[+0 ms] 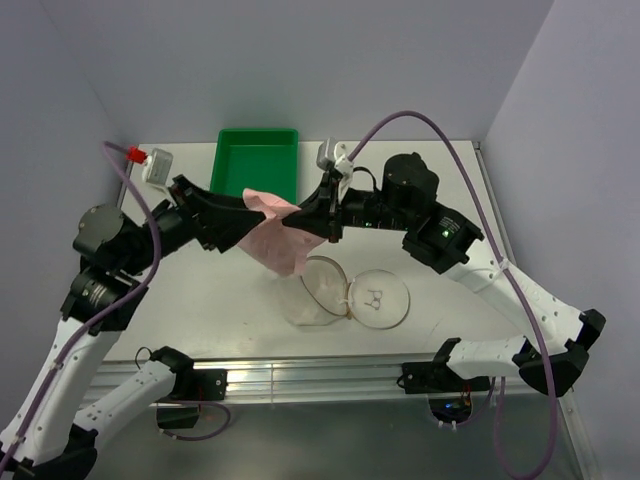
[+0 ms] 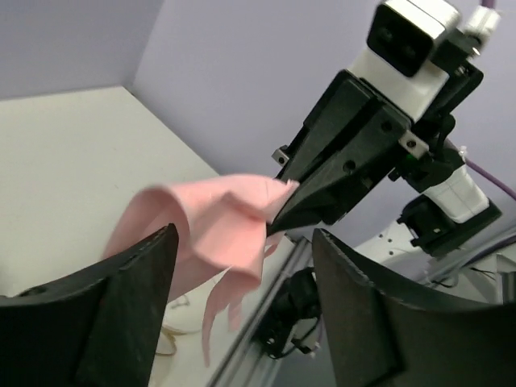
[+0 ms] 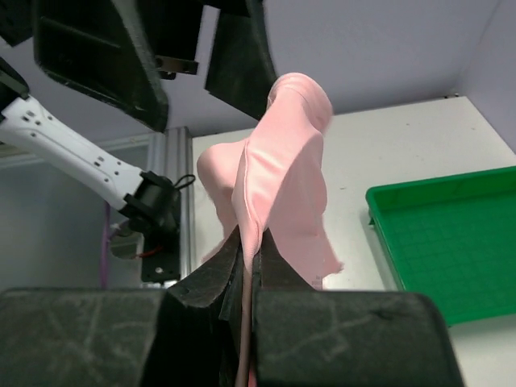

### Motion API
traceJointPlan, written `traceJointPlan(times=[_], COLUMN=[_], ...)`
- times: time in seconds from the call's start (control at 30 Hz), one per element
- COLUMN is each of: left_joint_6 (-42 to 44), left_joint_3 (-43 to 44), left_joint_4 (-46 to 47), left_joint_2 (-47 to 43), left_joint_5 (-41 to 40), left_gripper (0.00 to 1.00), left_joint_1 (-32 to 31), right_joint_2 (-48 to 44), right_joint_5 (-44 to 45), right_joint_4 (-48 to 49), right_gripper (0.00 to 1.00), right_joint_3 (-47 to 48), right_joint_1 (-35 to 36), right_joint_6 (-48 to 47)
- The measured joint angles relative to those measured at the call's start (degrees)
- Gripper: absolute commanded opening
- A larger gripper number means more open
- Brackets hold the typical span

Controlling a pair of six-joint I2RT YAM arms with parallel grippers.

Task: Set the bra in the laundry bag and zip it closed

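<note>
Right jaws clamp the bra [image 1: 275, 242] for a handover at the laundry bag's [image 1: 330, 290] ten o'clock; left jaws stand open.

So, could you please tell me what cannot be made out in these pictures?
- Top view: the zipper of the laundry bag is too small to judge; the hanging bra overlaps its upper-left rim.
- Left wrist view: a finger of the left pincer hides most of the bag.
- Right wrist view: bag out of frame; the right edge cuts off the green tray.
- Every view: folds hide the bra's cups.
</note>
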Motion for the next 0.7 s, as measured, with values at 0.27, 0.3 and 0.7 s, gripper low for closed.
traceJointPlan(times=[0.27,0.3,0.7], left_joint_6=[9.81,10.64,17.46], left_joint_3=[-3.58,-4.55,-9.73], left_joint_4=[-5.55,-5.90,-9.79], left_joint_2=[-14.08,-15.54,-13.90], left_joint_5=[-7.17,-7.26,-0.09], left_gripper=[0.91,0.91,0.96], left_joint_1=[0.00,0.00,0.00], right_joint_2=[-1.95,-2.27,-3.67], right_joint_5=[-8.96,-9.86,-17.59], right_joint_4=[0.02,-0.13,0.92], right_gripper=[0.00,0.00,0.00], right_joint_3=[1.44,1.73,4.26], right_joint_1=[-3.58,-3.63,-4.59], right_joint_6=[8.63,9.64,19.06])
